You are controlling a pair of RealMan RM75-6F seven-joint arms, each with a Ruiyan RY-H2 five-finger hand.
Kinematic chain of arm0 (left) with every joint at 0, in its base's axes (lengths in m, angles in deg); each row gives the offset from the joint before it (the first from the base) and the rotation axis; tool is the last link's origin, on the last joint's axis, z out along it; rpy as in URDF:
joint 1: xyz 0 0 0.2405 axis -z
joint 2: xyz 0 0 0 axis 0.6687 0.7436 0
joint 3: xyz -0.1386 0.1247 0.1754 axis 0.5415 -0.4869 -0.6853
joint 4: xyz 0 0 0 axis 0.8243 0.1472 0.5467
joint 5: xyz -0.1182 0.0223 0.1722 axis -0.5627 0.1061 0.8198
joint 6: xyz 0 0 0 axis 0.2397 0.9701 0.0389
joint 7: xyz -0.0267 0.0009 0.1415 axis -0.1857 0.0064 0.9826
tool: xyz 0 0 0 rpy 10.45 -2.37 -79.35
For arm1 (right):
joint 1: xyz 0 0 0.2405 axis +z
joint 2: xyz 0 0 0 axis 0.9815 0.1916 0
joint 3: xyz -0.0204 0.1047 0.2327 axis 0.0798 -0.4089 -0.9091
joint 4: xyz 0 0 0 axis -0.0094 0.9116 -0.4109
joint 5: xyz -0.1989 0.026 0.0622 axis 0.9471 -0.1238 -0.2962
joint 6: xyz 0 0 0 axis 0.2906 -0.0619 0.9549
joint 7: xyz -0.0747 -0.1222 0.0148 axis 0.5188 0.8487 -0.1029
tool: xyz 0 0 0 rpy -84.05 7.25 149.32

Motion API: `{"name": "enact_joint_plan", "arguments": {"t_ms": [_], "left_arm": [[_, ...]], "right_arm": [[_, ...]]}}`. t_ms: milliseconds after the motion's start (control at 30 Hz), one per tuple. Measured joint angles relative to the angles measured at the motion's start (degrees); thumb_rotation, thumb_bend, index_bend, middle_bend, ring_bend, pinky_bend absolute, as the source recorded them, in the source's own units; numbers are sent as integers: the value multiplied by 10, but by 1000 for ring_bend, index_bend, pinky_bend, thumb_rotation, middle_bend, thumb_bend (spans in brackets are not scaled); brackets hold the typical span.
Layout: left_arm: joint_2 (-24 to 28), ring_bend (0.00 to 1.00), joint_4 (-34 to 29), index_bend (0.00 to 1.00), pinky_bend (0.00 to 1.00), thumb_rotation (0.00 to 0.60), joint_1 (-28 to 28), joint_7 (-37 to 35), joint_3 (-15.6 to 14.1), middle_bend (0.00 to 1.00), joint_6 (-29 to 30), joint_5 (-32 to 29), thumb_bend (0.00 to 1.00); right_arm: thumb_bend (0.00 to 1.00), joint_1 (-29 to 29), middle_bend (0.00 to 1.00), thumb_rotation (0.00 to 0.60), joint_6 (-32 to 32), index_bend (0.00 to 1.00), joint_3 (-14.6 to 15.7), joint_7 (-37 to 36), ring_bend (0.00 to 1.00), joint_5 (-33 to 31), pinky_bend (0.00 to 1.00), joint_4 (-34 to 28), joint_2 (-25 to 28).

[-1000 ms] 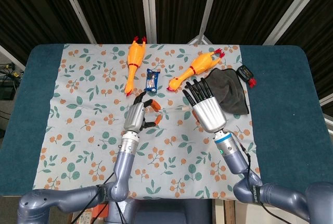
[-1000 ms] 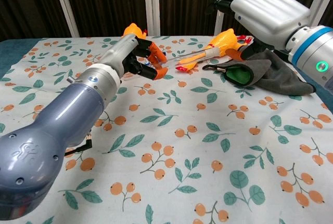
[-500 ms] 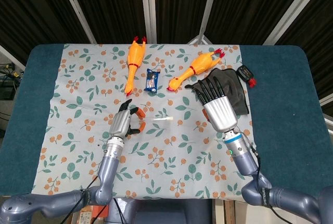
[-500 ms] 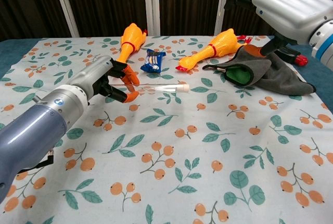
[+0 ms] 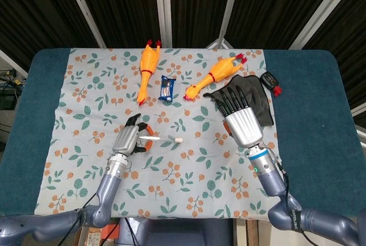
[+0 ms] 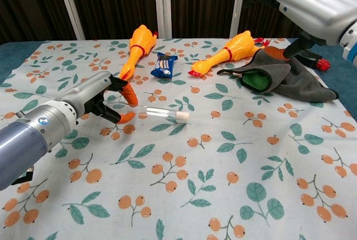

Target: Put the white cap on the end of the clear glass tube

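clear glass tube (image 6: pixel 162 113), white cap (image 6: pixel 181 116) fitted on its end, lying toward the counter (image 5: pixel 311 86) front-left; far end by the open fingers of left robot hand (image 6: pixel 106 99), no longer grasping it. right robot hand (image 5: pixel 239 117) released, fingers spread, partly cut off in chest view.

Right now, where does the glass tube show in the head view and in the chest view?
Head view: the tube lies lower centre-left, just right of the left hand.
Chest view: the tube lies left of centre, capped end pointing right, beside the same hand.
Shared landmark: the blue packet, beyond the tube in both.
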Motion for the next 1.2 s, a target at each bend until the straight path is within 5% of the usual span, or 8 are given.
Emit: {"name": "enact_joint_plan", "arguments": {"t_ms": [300, 567, 733, 900, 1200], "left_arm": [[55, 0, -71, 356, 0, 600, -16, 81, -1, 211, 4, -51, 320], [111, 0, -156, 353, 0, 600, -38, 76, 18, 211, 28, -69, 320], [189, 0, -249, 287, 0, 600, -76, 63, 20, 175, 71, -50, 314], [296, 0, -332, 94, 0, 600, -132, 63, -26, 88, 114, 23, 220], [377, 0, -342, 77, 0, 600, -245, 47, -139, 64, 238, 202, 199]], "right_arm": [[366, -19, 104, 600, -12, 193, 11, 5, 3, 4, 0, -33, 15], [367, -50, 82, 600, -32, 171, 21, 1, 0, 2, 0, -68, 49], [366, -104, 51, 600, -53, 92, 22, -60, 0, -54, 0, -144, 100], [287, -175, 0, 600, -59, 0, 47, -134, 0, -113, 0, -229, 187], [269, -272, 0, 600, -110, 0, 121, -226, 0, -33, 0, -214, 252]]}}
